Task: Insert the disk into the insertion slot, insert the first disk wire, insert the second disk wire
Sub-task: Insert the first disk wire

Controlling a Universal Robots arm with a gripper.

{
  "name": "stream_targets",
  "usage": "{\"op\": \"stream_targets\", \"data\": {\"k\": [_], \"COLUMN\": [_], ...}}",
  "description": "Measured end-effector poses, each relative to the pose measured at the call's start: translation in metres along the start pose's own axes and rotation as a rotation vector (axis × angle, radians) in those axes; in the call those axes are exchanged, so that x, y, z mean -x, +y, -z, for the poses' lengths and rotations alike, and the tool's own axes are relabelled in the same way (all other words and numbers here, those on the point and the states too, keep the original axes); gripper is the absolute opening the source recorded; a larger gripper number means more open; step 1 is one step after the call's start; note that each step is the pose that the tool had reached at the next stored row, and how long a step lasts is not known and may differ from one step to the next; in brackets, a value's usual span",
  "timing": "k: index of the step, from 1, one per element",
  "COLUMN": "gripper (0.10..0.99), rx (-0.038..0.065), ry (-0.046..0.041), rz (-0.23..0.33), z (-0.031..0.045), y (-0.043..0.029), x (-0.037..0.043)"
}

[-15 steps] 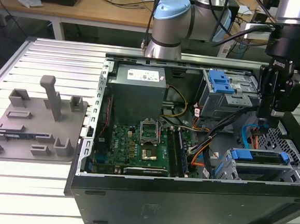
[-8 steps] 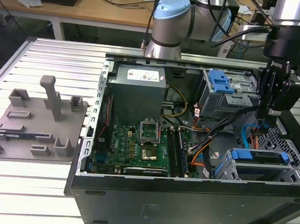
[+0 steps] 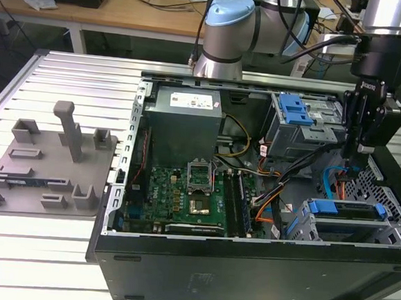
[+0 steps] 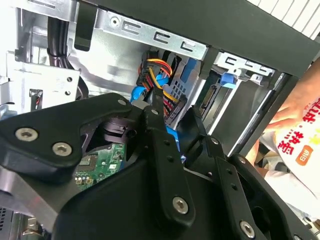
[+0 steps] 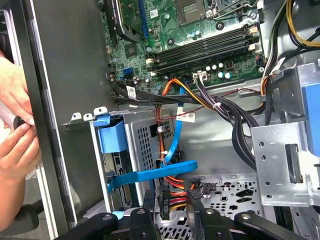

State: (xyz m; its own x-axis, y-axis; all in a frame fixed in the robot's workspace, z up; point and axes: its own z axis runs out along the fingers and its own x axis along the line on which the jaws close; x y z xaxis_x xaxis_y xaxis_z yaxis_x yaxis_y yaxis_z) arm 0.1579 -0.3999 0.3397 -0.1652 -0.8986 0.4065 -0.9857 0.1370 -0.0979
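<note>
The arm (image 3: 227,27) holds its pincer (image 3: 360,162) pointing down at a tilt.

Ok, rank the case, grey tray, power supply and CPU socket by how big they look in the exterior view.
Largest to smallest:
1. Case
2. Grey tray
3. Power supply
4. CPU socket
No two look close in size.

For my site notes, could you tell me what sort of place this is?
Probably a robotics lab or workshop: an open computer case lies on a slotted aluminium table, with a robot arm over it and cable-strewn wooden benches beyond.
</note>
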Motion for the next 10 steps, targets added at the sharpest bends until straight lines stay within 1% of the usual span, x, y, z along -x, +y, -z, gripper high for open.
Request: {"op": "stream_targets", "data": {"k": [5, 8, 9, 10], "gripper": [0.384, 0.384, 0.302, 0.302], "rx": [0.000, 0.000, -0.001, -0.001], "ry": [0.0002, 0.0023, 0.0038, 0.0044], "rz": [0.000, 0.000, 0.000, 0.000], "z": [-0.0002, -0.0002, -0.0003, -0.0003], "y": [0.0000, 0.0000, 0.0000, 0.0000], "x": [0.0003, 0.0005, 0.0005, 0.0005]}}
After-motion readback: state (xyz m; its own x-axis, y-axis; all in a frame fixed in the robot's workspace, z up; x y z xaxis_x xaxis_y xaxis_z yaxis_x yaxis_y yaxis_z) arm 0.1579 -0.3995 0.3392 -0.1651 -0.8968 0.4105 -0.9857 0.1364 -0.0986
